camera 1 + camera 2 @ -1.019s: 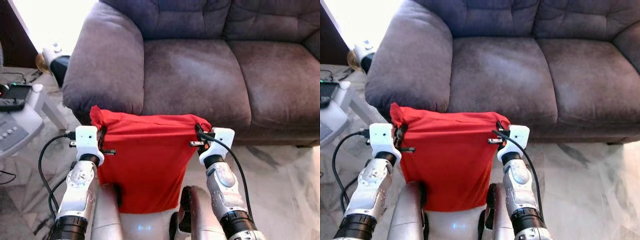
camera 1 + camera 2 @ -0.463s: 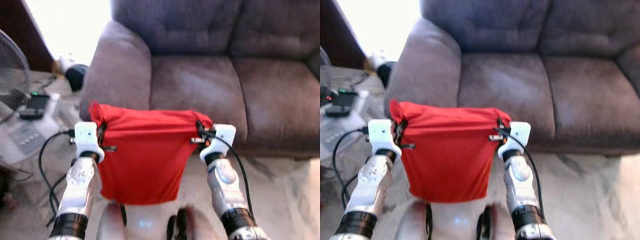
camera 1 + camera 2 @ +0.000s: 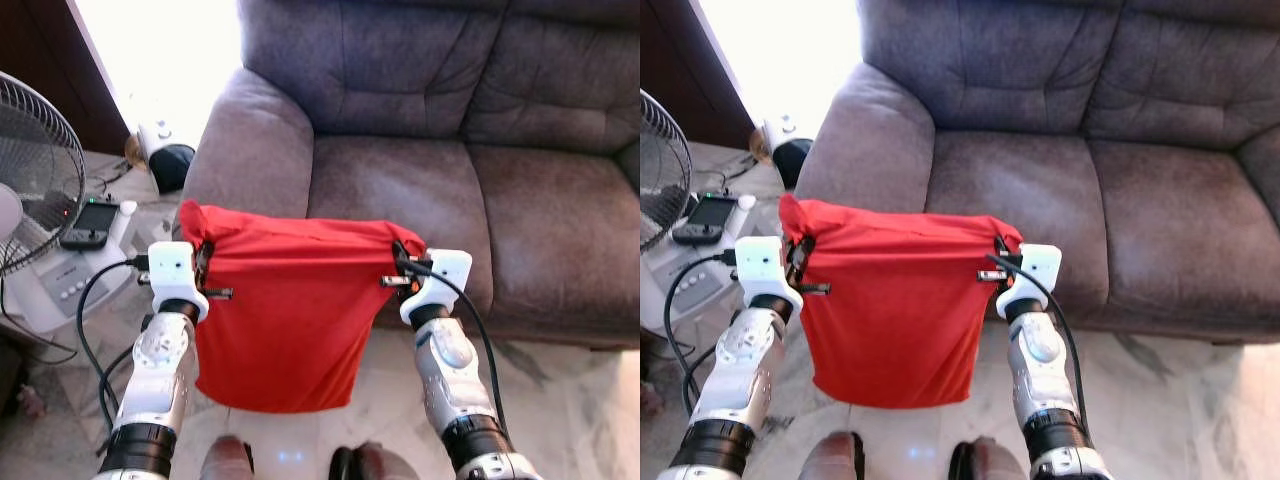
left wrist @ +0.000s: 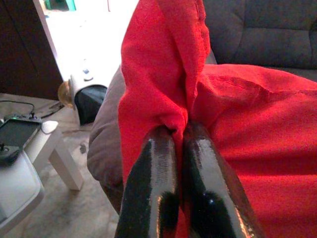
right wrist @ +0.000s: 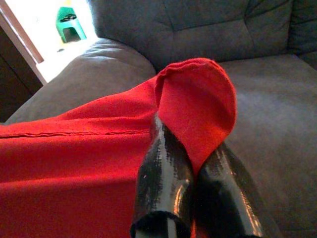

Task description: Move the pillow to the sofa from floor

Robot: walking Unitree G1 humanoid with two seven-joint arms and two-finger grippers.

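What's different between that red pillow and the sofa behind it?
The red pillow is bright and thin, sagging like cloth; the sofa is grey-purple, thick and padded. The pillow hangs in the air, held up by its top corners by the left claw and right claw; the sofa stands on the floor. The pillow is far narrower. Both are soft fabric.

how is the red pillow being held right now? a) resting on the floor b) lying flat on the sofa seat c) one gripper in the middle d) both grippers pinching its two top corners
d: the left gripper and the right gripper each pinch a top corner of the red pillow, which hangs between the arms in front of the sofa.
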